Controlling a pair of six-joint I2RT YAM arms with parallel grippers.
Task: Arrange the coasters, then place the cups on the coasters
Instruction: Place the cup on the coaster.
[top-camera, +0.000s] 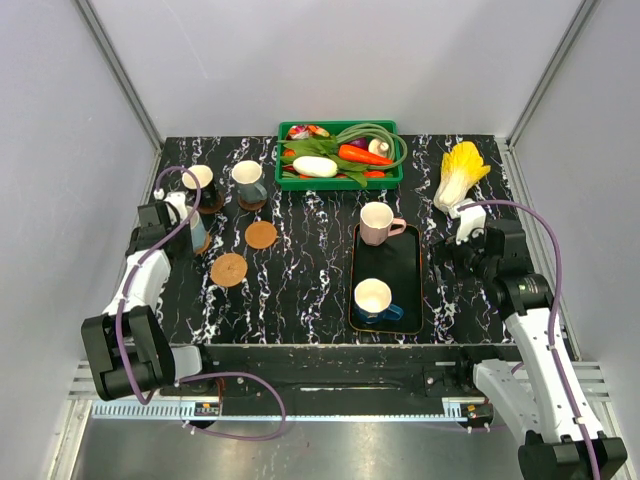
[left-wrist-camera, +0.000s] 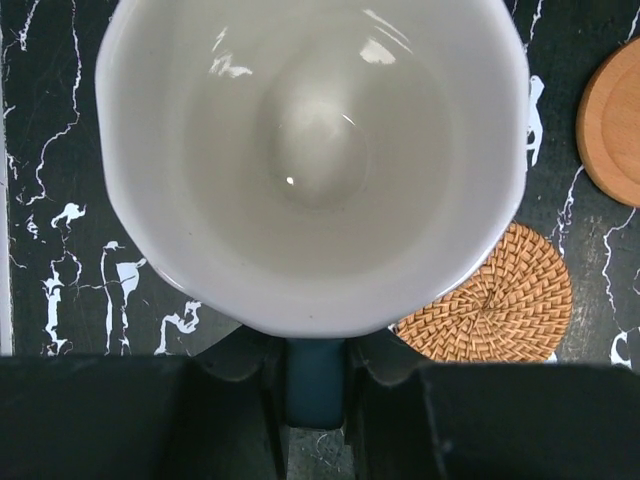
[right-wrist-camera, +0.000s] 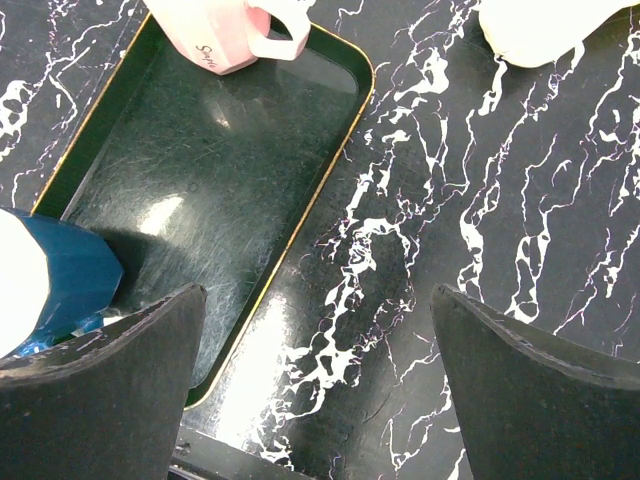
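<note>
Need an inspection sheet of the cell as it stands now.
Surface: black marbled table, no spills seen.
Job's things: woven coaster and smooth coaster bare; dark cup and teal cup back left, apparently on coasters; pink cup and blue cup on the black tray; held cup.
Clutter: green vegetable basket, cabbage.
Grippers: left gripper shut on the held cup's handle; right gripper open beside the tray.
Cables: left purple cable, right purple cable, no snag seen.
Surroundings: pale walls, metal frame posts.
</note>
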